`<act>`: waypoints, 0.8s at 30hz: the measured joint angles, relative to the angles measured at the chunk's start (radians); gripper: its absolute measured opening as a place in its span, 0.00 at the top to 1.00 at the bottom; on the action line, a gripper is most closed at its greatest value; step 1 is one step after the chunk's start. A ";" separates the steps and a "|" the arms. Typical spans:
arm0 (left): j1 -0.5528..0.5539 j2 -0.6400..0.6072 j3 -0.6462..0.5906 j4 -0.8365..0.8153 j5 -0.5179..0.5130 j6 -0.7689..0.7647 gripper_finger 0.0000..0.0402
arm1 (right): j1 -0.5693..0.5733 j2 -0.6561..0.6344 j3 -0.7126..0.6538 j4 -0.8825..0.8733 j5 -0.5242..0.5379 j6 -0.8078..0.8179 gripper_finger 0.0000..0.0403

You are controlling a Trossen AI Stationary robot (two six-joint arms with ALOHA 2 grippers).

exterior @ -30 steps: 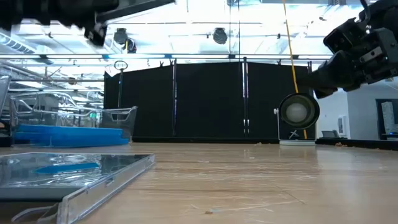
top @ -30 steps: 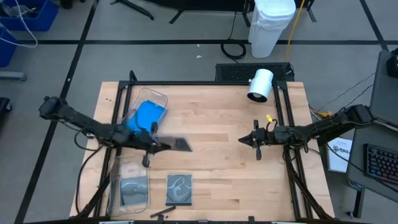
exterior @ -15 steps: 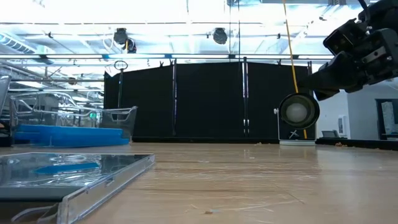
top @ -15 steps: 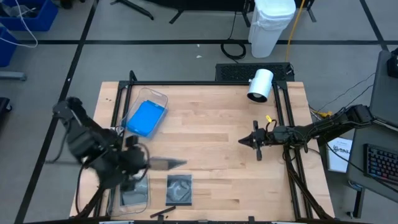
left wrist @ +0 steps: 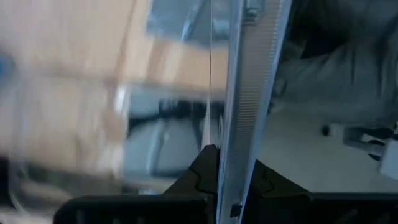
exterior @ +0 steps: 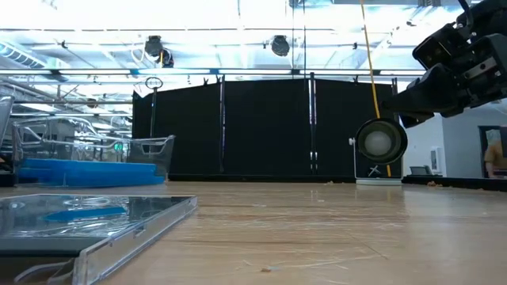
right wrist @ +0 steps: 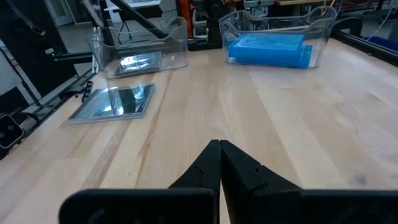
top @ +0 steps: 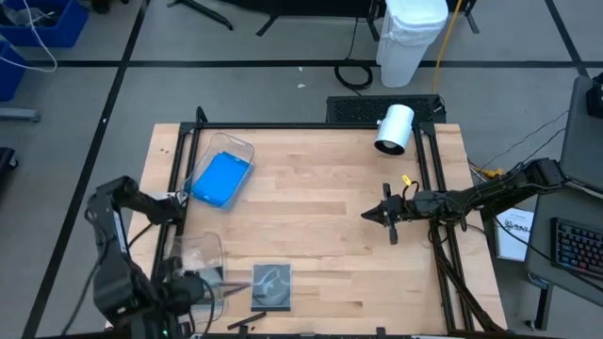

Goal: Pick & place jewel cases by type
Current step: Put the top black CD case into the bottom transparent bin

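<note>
Left wrist view: left gripper (left wrist: 231, 186) clamps clear jewel case (left wrist: 249, 93) edge-on above near bin (top: 193, 268). Far bin (top: 243, 149) holds blue cases (top: 219, 179). Right gripper (top: 369, 215) closed, empty.

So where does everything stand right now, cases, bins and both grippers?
left gripper: shut on a clear case, held edge-on above the near bin
right gripper: shut, holds nothing, hovers over bare table
blue cases: stacked flat inside the far bin
grey case: flat on the table, beside the near bin, not binned
</note>
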 joint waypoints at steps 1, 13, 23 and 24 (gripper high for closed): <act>-0.007 0.007 -0.022 -0.001 0.032 -0.047 0.95 | 0.002 0.000 0.000 0.003 0.000 0.000 1.00; -0.053 0.014 -0.289 0.011 0.435 -0.399 0.92 | 0.039 0.000 0.000 0.023 0.001 -0.008 1.00; -0.021 0.013 -0.312 0.097 0.338 -0.277 0.92 | 0.038 0.000 0.000 0.023 0.003 -0.008 1.00; -0.015 0.013 -0.312 0.086 0.337 -0.279 0.90 | 0.038 0.000 0.000 0.023 0.003 -0.008 1.00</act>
